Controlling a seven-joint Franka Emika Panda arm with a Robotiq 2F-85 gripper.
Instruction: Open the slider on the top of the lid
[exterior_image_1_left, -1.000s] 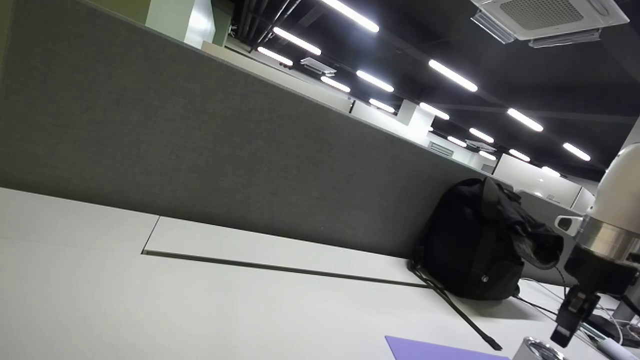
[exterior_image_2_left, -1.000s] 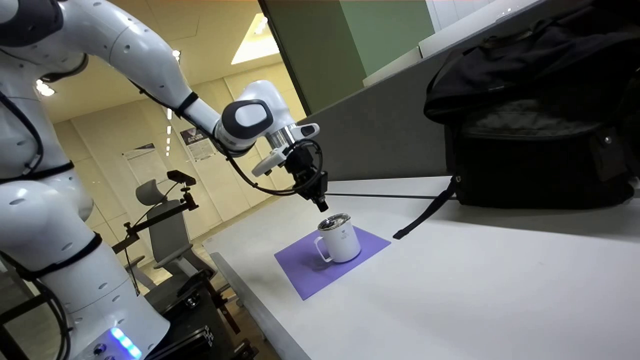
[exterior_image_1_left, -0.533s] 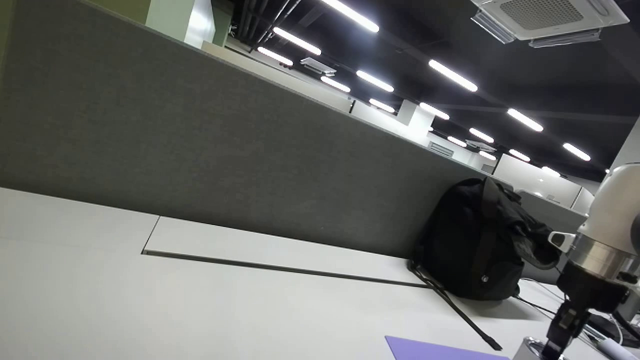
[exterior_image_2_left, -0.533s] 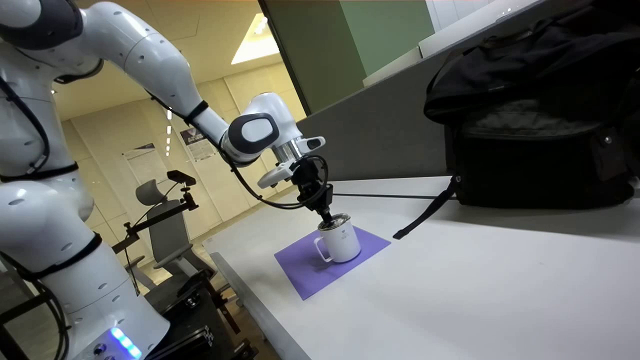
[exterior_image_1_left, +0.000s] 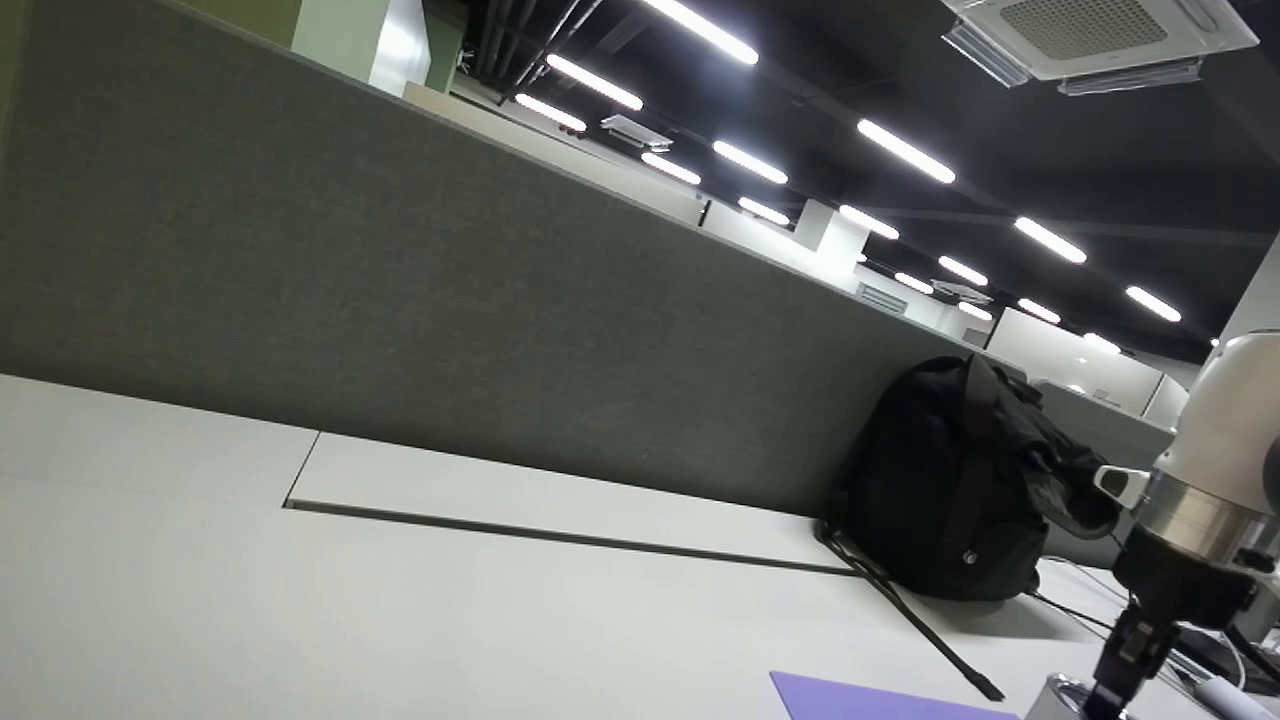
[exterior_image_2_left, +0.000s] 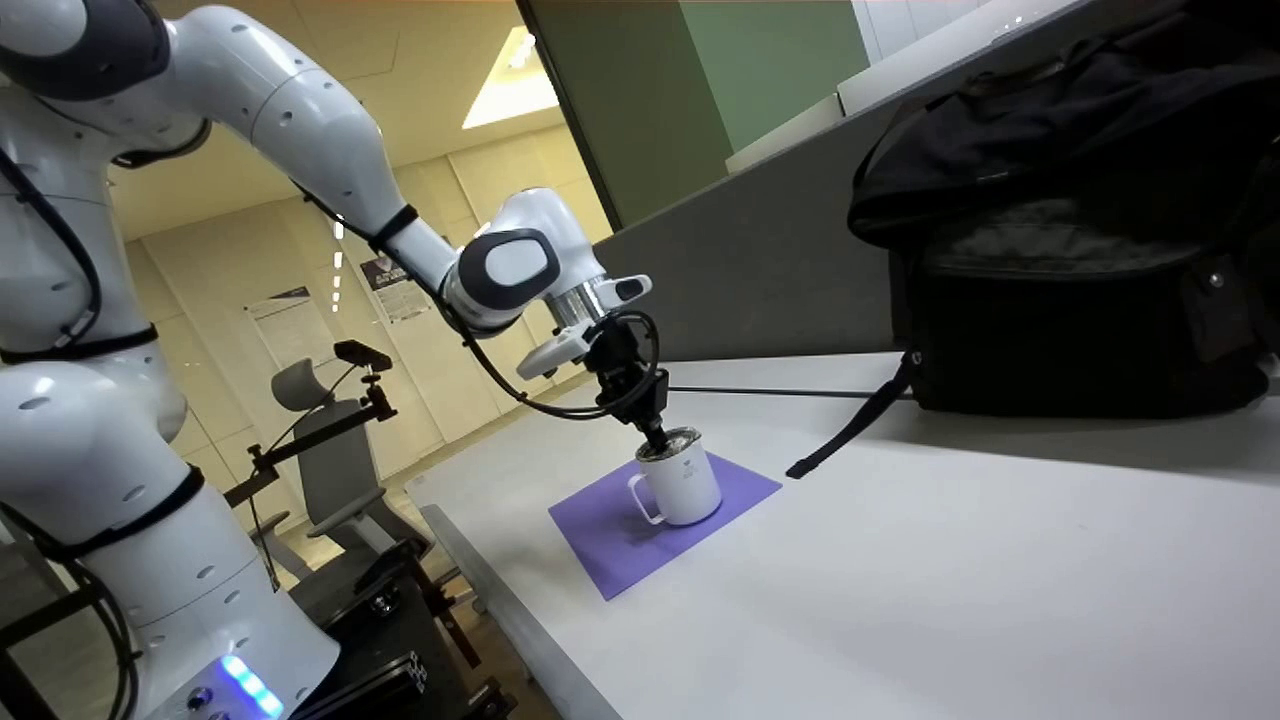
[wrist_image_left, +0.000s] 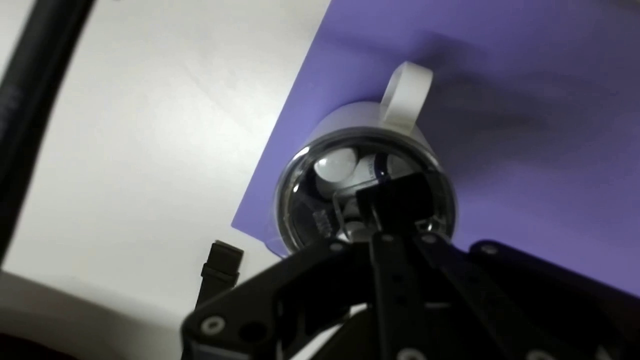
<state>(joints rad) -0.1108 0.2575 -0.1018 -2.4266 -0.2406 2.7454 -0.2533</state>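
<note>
A white mug (exterior_image_2_left: 692, 488) with a handle stands upright on a purple sheet (exterior_image_2_left: 605, 545). Only the mug's top (exterior_image_1_left: 1050, 698) shows in an exterior view. Its clear round lid (wrist_image_left: 312, 210) has a dark seal around the rim. A clear slider (wrist_image_left: 349, 199) with a rectangular outline lies near the lid's middle, partly hidden by my fingertips. My gripper (wrist_image_left: 397, 202) is shut, its fingertips together at the lid's top beside the slider. In both exterior views the gripper (exterior_image_2_left: 657, 440) (exterior_image_1_left: 1105, 700) points down onto the lid. I cannot tell whether the fingertips press on the slider.
A black backpack (exterior_image_2_left: 1080, 290) (exterior_image_1_left: 945, 490) stands on the white table against a grey partition (exterior_image_1_left: 500, 300). Its strap end (exterior_image_2_left: 805, 467) (wrist_image_left: 222, 262) reaches toward the mug. Cables (exterior_image_1_left: 1075, 610) lie behind the gripper. The table's edge (exterior_image_2_left: 510, 620) is on the arm's side.
My gripper has come down from above the mug to its lid. Over the last half second it has barely moved. The mug has stayed in place.
</note>
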